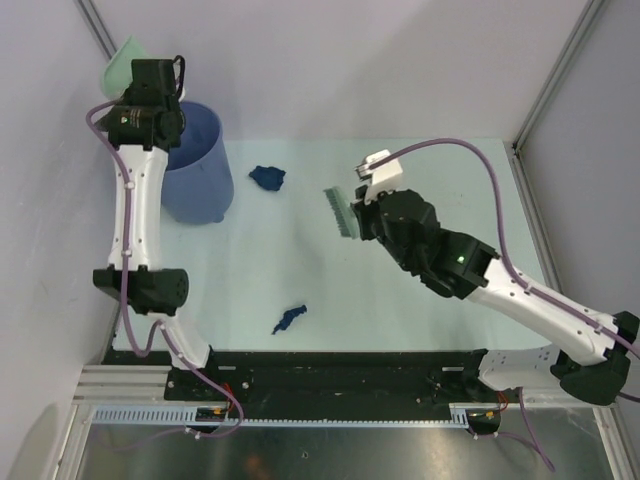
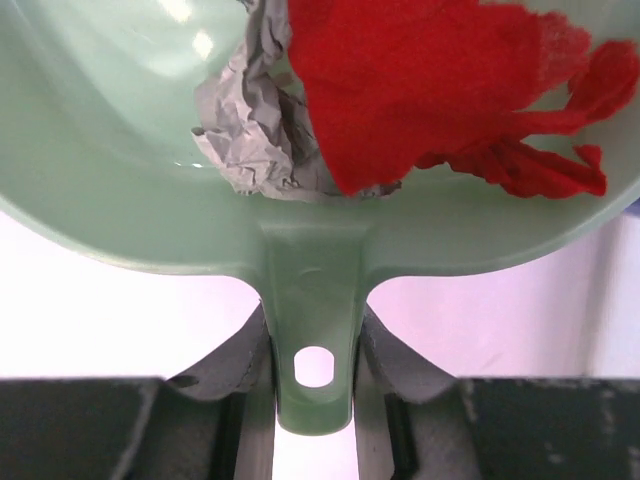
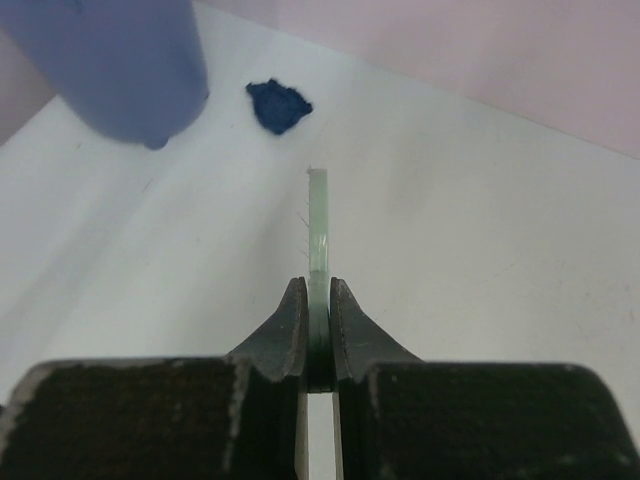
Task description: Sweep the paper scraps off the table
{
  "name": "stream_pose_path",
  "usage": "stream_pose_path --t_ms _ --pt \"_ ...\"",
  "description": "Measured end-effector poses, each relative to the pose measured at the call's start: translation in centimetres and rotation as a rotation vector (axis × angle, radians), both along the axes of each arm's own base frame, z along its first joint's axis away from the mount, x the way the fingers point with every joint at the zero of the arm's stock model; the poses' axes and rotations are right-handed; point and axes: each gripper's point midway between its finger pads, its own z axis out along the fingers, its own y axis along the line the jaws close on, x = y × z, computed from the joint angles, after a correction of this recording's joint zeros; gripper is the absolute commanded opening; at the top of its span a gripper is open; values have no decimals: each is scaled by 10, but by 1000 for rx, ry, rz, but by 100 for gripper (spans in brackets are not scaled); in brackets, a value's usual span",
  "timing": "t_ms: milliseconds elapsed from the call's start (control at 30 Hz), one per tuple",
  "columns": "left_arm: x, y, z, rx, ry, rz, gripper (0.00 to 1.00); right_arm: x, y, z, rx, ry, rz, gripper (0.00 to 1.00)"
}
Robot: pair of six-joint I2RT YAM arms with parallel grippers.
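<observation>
Top view: we see the left gripper (image 1: 152,82) holding the dustpan (image 1: 122,62) up by the blue bucket (image 1: 197,160), far left. On the table (image 1: 400,310), a dark blue scrap (image 1: 268,177) sits right of the bucket and a second blue scrap (image 1: 290,319) lies near us. Left wrist: jaws clamp the dustpan handle, with a grey scrap (image 2: 250,130) and a red scrap (image 2: 420,90) inside. Right wrist: our right gripper (image 3: 318,335) pinches the brush (image 3: 318,225) tight.
</observation>
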Motion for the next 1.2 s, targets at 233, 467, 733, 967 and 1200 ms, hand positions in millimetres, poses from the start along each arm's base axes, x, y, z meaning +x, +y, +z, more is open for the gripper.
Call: stream_pose_path --t_ms 233,467,733,967,1200 --pt "11 39 6 327 290 160 0 -14 30 -30 -71 52 123 0" --pt "18 40 20 503 495 181 0 -19 33 -35 -85 66 153 0" --pt "25 21 9 623 701 120 0 -16 41 -37 -122 23 186 0" --pt "31 14 57 584 479 108 0 57 60 -39 -210 -175 170 0" --pt "4 14 69 459 243 -3 0 178 92 -85 -423 -462 199 0"
